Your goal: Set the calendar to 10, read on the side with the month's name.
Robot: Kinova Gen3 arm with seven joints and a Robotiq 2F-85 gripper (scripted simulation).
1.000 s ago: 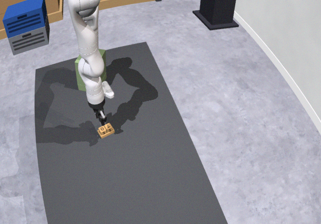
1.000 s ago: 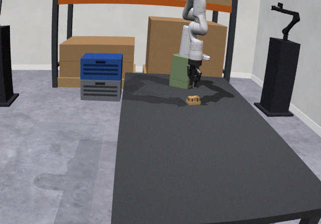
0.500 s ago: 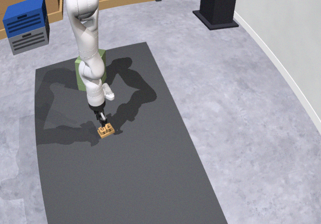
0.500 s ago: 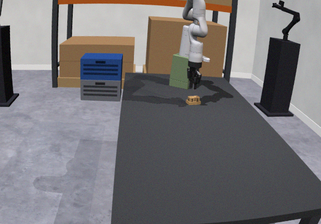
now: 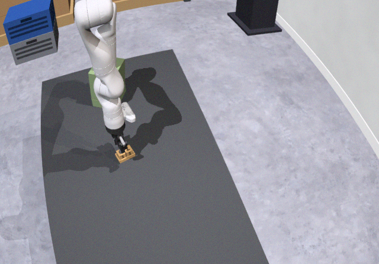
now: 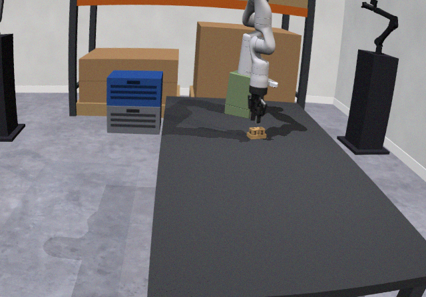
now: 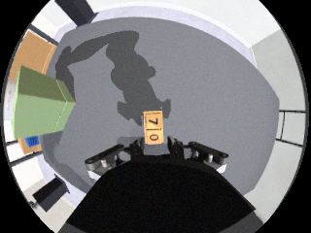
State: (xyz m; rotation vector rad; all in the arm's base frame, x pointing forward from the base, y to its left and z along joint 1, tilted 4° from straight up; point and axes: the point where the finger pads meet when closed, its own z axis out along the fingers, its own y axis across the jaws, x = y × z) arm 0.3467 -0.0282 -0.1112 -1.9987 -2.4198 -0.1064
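The wooden tray (image 5: 125,159) (image 6: 256,136) sits flat on the dark table. Two wooden cubes stand in it side by side. In the wrist view the top of one cube (image 7: 154,119) shows a 7 and the top of the other cube (image 7: 154,137) shows a 0, both turned sideways there. The cubes' sides facing the top and exterior views carry dark marks too small to read. My gripper (image 6: 255,120) (image 7: 155,142) is partly open with nothing between its fingers. It hangs above the tray, beside the 0 cube in the wrist view, and hides part of the cubes in the top view.
The green block (image 5: 93,86) (image 6: 236,94) (image 7: 41,104) under the arm's base stands at the back of the table (image 5: 147,212) (image 6: 261,211). Blue and grey crates, cardboard boxes and black pedestals stand off the table. The arm's shadow falls around the tray.
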